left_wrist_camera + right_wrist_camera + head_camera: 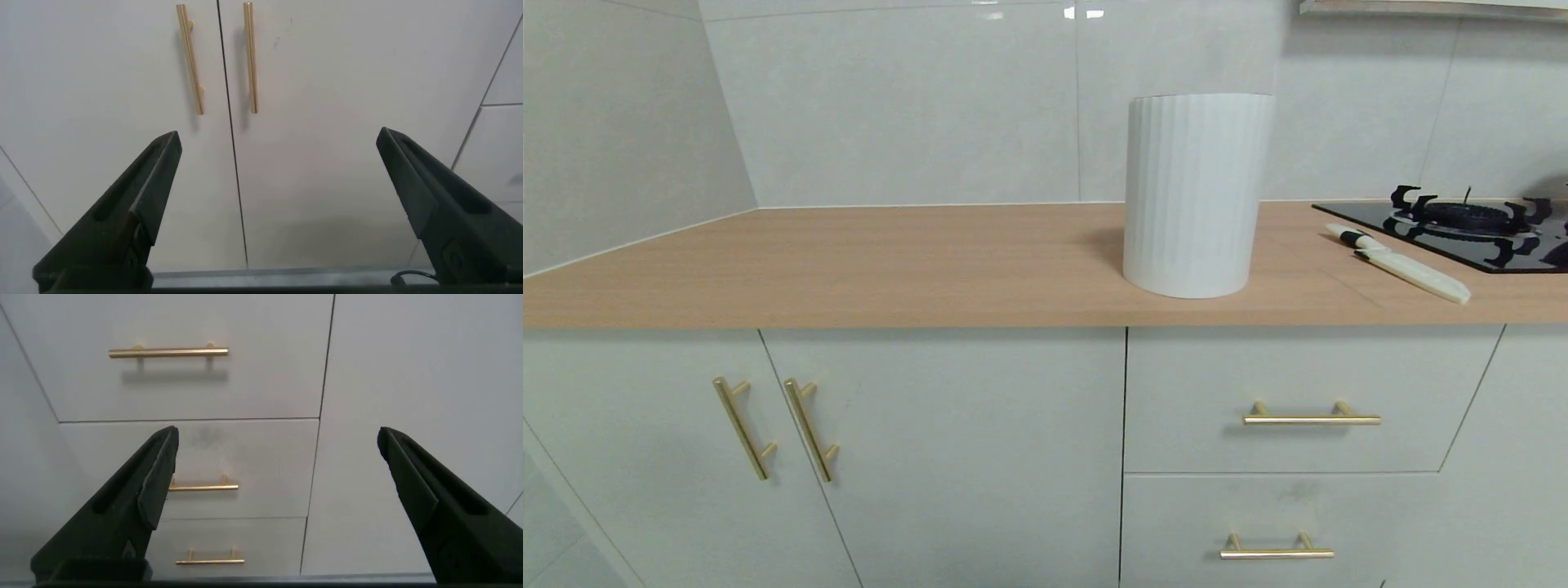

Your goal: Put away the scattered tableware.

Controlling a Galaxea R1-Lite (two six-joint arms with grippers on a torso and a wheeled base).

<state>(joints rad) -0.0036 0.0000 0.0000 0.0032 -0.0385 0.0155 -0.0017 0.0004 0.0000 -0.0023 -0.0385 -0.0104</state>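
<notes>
A tall white ribbed holder (1194, 193) stands on the wooden counter (890, 261), right of its middle. A cream knife with a black band (1401, 265) lies flat on the counter to the holder's right, beside the hob. My left gripper (278, 147) is open and faces the white cabinet doors with two gold handles (219, 57). My right gripper (278, 445) is open too, facing the drawer fronts (188, 384). Both are down in front of the cabinets, with nothing between their fingers.
A black glass hob with a burner grate (1470, 222) sits at the counter's far right. White tiled walls close the back and the left corner. Below the counter are two cabinet doors (849, 457) and stacked drawers with gold bar handles (1311, 418).
</notes>
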